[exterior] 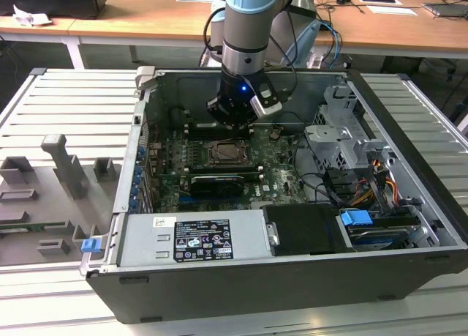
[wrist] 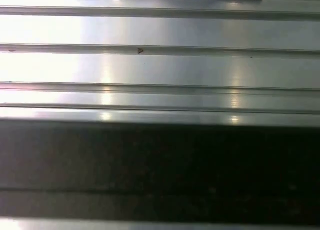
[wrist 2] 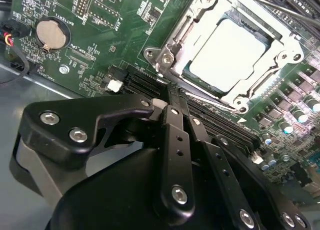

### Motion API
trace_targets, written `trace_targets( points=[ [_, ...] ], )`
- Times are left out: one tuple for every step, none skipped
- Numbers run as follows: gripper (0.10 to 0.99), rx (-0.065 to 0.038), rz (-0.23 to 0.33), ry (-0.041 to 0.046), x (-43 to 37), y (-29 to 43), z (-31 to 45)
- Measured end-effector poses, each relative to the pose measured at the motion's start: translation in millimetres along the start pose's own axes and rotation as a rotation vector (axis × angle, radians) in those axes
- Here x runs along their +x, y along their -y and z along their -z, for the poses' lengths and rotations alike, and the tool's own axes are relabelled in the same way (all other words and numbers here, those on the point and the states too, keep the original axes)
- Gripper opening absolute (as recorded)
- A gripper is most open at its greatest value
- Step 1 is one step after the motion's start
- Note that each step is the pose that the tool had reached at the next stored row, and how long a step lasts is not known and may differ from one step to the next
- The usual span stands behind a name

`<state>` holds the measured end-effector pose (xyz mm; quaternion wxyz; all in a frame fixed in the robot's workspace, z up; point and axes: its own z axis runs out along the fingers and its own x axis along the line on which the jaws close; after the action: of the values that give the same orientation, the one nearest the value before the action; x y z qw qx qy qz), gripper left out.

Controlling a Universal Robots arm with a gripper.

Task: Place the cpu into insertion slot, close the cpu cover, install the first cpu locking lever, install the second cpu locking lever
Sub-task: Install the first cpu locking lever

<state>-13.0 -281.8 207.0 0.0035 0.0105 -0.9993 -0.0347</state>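
Right now I see the cpu point(wrist 2: 227, 57) seated in the insertion slot point(wrist 2: 186, 75) under the cpu cover point(wrist 2: 176, 35). My end effector point(wrist 2: 175, 107) looks pinched closed, empty, nearby; I fear clipping the memory slots point(wrist 2: 225, 127).

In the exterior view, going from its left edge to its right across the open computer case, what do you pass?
Grey plastic fixtures on the slatted table → small blue clip → cpu cover over the socket on the green board → silver drive cage → blue connector → right case wall.
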Motion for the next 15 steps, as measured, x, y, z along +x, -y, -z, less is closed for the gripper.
trace_targets(
  points=[
    [0.106,0.001,0.000,0.0000,-0.1,0.1,-0.6],
    [0.106,0.002,0.000,0.0000,-0.3,0.1,-1.2],
    [0.106,0.002,0.000,-0.0001,-0.4,0.1,-1.4],
    [0.106,0.003,0.000,-0.0002,-0.5,0.1,-1.6],
    [0.106,0.004,0.000,-0.0001,-0.5,0.1,-1.9],
    [0.106,0.005,0.000,-0.0002,-0.6,0.2,-2.1],
    [0.106,0.007,0.000,-0.0002,-0.7,0.2,-2.4],
    [0.106,0.008,0.000,-0.0005,-0.7,0.3,-2.7],
    [0.106,0.009,0.000,-0.0004,-0.9,0.4,-3.4],
    [0.106,0.009,0.000,0.0001,-1.0,0.3,-4.0],
    [0.106,0.008,0.000,0.0004,-1.2,0.1,-4.7],
    [0.106,0.009,0.000,0.0000,-1.2,0.3,-4.9],
    [0.106,0.009,0.000,-0.0002,-1.2,0.4,-5.3],
    [0.106,0.009,0.000,-0.0002,-1.2,0.5,-5.4],
    [0.106,0.008,0.000,-0.0003,-1.2,0.5,-5.4]
  ],
)
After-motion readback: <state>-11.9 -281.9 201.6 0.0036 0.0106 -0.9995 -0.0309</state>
